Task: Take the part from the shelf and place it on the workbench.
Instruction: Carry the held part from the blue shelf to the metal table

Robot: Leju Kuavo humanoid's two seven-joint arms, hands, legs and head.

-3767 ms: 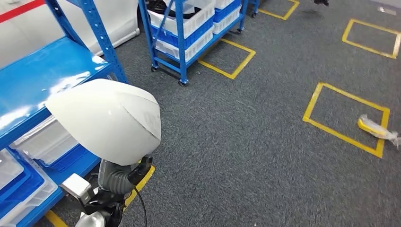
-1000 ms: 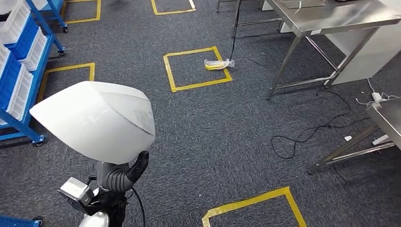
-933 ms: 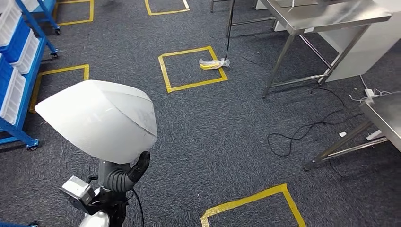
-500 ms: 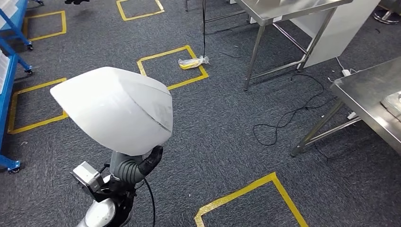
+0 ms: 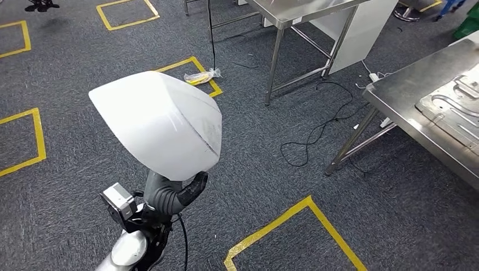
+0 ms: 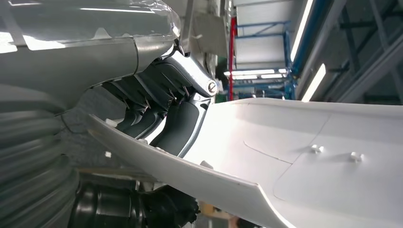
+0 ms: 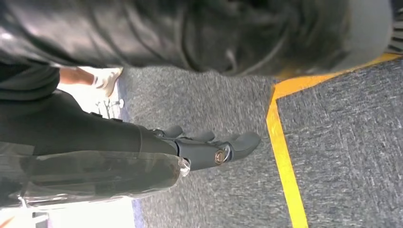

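Note:
A large white curved shell part (image 5: pixel 158 124) is held up in front of me by my left hand (image 5: pixel 175 195), whose dark thumb curls against its lower edge. In the left wrist view the dark fingers (image 6: pixel 157 111) press on the part's white inner face (image 6: pixel 294 156). A steel workbench (image 5: pixel 406 93) stands at the right with a grey metal plate (image 5: pixel 454 107) on it. My right hand (image 7: pixel 209 147) hangs over the carpet, fingers stretched out and holding nothing.
A second steel table (image 5: pixel 305 11) stands at the back, with black cables (image 5: pixel 316 130) trailing on the grey carpet between the tables. Yellow tape squares (image 5: pixel 282 223) mark the floor. A yellow bagged item (image 5: pixel 199 76) lies on one tape square.
The camera has turned away from the blue shelves; the workbench at the right has come into view and nearer. My left hand keeps holding the white part.

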